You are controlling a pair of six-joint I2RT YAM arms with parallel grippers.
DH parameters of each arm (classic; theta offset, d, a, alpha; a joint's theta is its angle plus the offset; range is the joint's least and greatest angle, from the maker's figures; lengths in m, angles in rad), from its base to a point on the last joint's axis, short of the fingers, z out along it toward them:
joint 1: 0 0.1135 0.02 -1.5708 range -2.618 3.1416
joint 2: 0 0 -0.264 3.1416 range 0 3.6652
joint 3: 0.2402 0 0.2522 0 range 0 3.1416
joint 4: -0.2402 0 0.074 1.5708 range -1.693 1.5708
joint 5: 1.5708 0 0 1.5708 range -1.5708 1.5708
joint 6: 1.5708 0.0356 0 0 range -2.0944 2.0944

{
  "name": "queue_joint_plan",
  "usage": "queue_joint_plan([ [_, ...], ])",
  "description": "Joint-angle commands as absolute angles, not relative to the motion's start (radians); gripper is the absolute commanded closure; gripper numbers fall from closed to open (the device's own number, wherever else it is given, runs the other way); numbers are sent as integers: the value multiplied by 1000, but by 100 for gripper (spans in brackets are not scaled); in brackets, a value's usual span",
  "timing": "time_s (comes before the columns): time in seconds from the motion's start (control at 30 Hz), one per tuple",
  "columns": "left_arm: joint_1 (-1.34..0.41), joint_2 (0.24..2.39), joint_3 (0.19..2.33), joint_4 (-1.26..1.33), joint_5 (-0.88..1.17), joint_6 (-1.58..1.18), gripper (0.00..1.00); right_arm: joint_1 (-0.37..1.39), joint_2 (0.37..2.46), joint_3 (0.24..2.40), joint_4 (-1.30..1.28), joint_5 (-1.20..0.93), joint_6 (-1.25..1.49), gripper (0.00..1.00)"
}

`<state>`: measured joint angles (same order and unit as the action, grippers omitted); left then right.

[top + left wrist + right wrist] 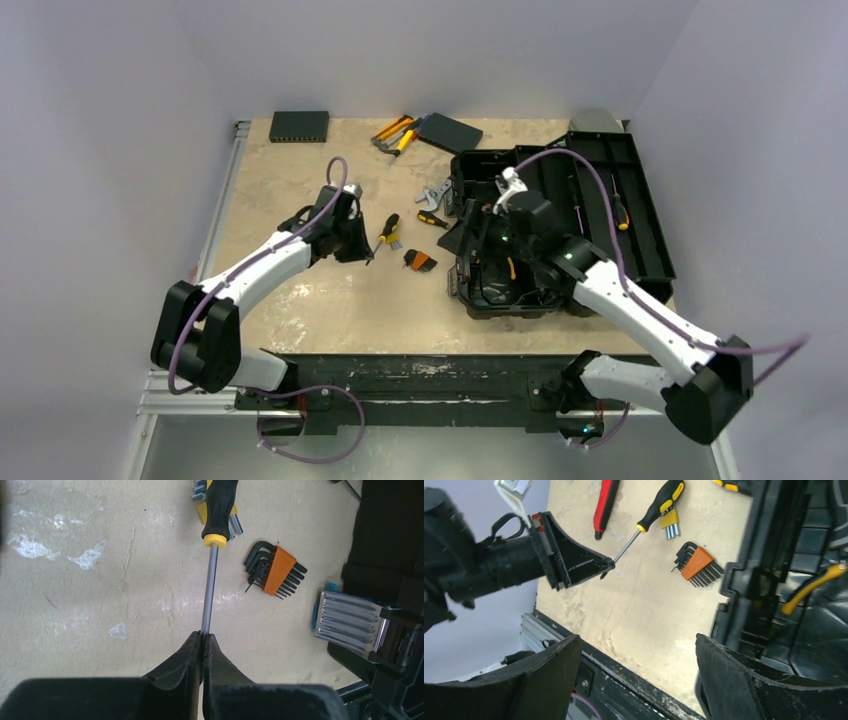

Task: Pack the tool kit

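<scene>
Left of the open toolbox (466,285), on the bench (330,310), your left gripper (203,641) is clenched on the bare shaft of the yellow-black screwdriver (211,587). An orange hex-key set (276,570) lies between that screwdriver and the toolbox. Your right gripper (636,645) hangs over the toolbox's left side, released and holding nothing.
</scene>
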<state>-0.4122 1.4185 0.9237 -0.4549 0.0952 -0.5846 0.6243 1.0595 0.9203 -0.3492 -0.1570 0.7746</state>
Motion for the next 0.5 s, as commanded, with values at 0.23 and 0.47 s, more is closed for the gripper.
queue_joint_plan([
  [0.23,-419,1257,747,-335,130,-634,100,919,1488,1289,-446,367,1181,21],
  [0.47,-419,1209,662,-287,134,-654,100,934,1739,1423,-465,376,1351,23],
])
